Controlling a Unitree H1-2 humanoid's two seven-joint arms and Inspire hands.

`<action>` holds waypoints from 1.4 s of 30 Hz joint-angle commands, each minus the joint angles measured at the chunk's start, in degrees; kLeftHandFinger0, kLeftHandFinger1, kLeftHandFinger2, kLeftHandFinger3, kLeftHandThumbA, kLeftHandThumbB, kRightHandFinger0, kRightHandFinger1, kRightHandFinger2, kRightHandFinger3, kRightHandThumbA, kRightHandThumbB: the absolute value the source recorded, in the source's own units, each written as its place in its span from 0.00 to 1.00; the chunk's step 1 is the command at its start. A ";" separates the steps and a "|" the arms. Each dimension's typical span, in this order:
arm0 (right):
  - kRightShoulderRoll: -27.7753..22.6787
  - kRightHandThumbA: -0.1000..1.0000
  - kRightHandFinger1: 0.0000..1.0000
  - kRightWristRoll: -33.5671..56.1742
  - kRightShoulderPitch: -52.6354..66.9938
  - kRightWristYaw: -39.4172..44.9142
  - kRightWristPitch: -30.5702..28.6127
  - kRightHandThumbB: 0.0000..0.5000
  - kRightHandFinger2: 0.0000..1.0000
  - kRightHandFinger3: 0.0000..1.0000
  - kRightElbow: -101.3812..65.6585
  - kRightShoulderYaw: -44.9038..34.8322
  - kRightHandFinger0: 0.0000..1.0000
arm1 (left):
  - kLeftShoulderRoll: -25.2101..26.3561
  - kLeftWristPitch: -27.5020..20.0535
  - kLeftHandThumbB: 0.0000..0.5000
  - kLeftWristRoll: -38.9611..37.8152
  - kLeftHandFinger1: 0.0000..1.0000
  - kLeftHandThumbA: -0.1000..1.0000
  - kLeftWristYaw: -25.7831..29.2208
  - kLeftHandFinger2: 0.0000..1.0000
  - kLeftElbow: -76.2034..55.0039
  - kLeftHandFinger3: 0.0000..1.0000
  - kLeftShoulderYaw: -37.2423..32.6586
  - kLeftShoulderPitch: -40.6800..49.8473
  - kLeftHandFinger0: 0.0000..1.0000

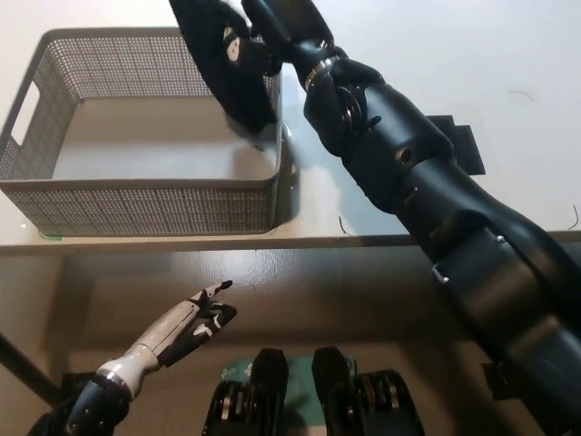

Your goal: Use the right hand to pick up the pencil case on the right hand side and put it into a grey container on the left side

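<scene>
We see the black right arm reaching in from the lower right, diagonally up to the far middle of the scene. Its right hand is closed around the pencil case, a flat black pouch. The pencil case hangs tilted, its upper end near the top edge of the view and its lower end dipping over the far right corner of the grey container. We cannot tell whether the case touches the container's wall or floor; it appears held above or just inside the right rim.

The grey container is a rectangular mesh basket with a handle slot in its left wall. It sits on the white worktop at the left, close to the near edge. Its visible floor is bare, with a dark shadow under the pencil case.

A small dark flat object lies on the worktop just right of the right arm; we cannot identify it.

The white left hand rests low at the near left, below the worktop edge, fingers extended and apart, holding nothing.
</scene>
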 commanded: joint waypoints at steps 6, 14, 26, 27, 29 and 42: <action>-1.70 1.00 1.00 3.19 -4.48 8.95 1.17 1.00 1.00 1.00 -1.60 -0.58 1.00 | 0.44 0.12 1.00 -0.38 0.73 1.00 -2.46 0.81 -2.18 1.00 -0.34 -3.12 1.00; -4.05 1.00 1.00 4.16 -3.02 11.19 1.56 1.00 1.00 1.00 -3.60 -1.07 1.00 | 0.48 -1.77 1.00 -0.15 0.71 1.00 -2.73 0.79 -0.11 1.00 -0.41 -4.38 1.00; -8.26 1.00 1.00 6.92 2.14 16.76 2.15 0.98 1.00 1.00 -18.07 -3.35 1.00 | 0.32 -1.29 1.00 0.15 0.73 1.00 -3.01 0.80 -0.50 1.00 -0.42 -3.60 1.00; -8.55 1.00 1.00 7.19 2.88 17.35 2.87 0.97 1.00 1.00 -20.44 -3.66 1.00 | 0.48 -1.46 1.00 0.20 0.73 1.00 -3.01 0.80 -0.54 1.00 -0.40 -3.46 1.00; -9.50 1.00 1.00 8.49 5.07 19.63 5.02 0.94 1.00 1.00 -27.63 -4.88 1.00 | 0.49 -1.02 1.00 0.07 0.71 1.00 -2.99 0.79 -0.72 1.00 -0.20 -3.31 1.00; -13.82 1.00 1.00 12.37 22.13 25.13 10.66 0.86 1.00 1.00 -55.77 -9.28 1.00 | 0.58 -1.45 1.00 0.02 0.71 1.00 -2.31 0.79 0.12 1.00 0.16 -1.50 1.00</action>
